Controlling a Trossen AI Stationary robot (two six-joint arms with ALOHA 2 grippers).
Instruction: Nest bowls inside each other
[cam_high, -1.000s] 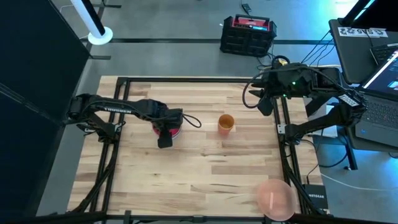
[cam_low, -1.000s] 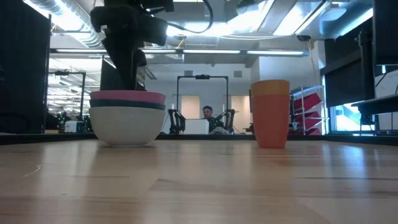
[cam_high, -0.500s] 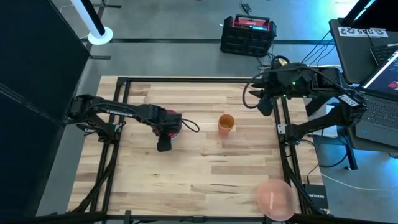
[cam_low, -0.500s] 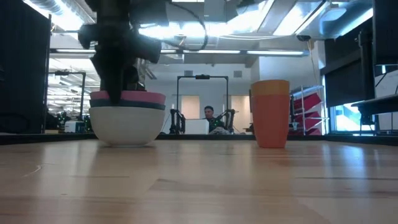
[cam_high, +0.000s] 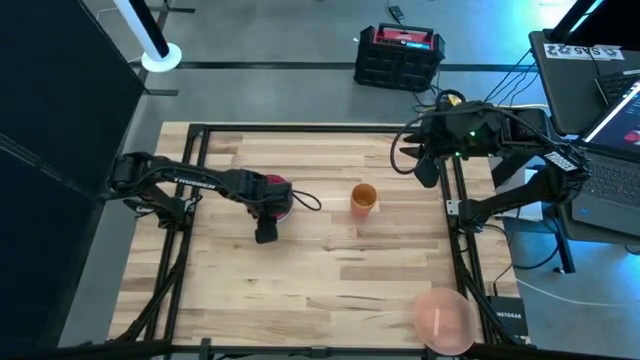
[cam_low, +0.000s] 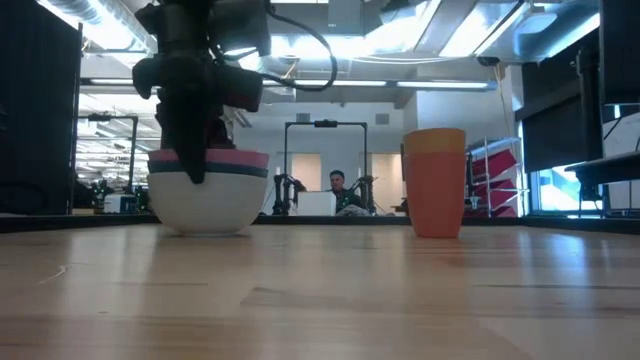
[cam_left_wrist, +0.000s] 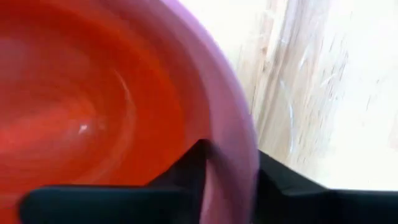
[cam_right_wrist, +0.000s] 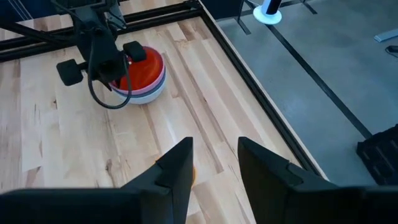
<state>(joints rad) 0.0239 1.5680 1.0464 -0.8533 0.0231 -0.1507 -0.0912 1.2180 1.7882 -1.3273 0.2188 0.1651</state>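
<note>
A nested stack of bowls (cam_high: 279, 193) stands left of the table's centre: a whitish bowl (cam_low: 208, 200) at the bottom, a teal band, a pink rim, and a red bowl (cam_left_wrist: 81, 93) innermost. My left gripper (cam_left_wrist: 233, 171) points down over the stack's near rim, shut on it. A larger translucent pink bowl (cam_high: 442, 318) rests alone at the near right corner. My right gripper (cam_right_wrist: 214, 165) hangs open, high above the far right edge, with nothing between its fingers. My left gripper has the stack's rim (cam_left_wrist: 239, 146) between its two fingers, one finger (cam_left_wrist: 193, 165) inside the red bowl and one (cam_left_wrist: 277, 180) outside the pink one. The fingers come from above, pointing down. The stack sits upright with its base on the table.
An orange cup (cam_high: 363, 198) stands upright right of the stack, with bare wood between them. A black frame (cam_high: 455, 200) borders the tabletop. A person sits far off in the room behind the table.
My left gripper has come down onto the nested stack, so that one finger now reaches down in front of the bowls' outer wall in the low view. The stack stays on the table.
</note>
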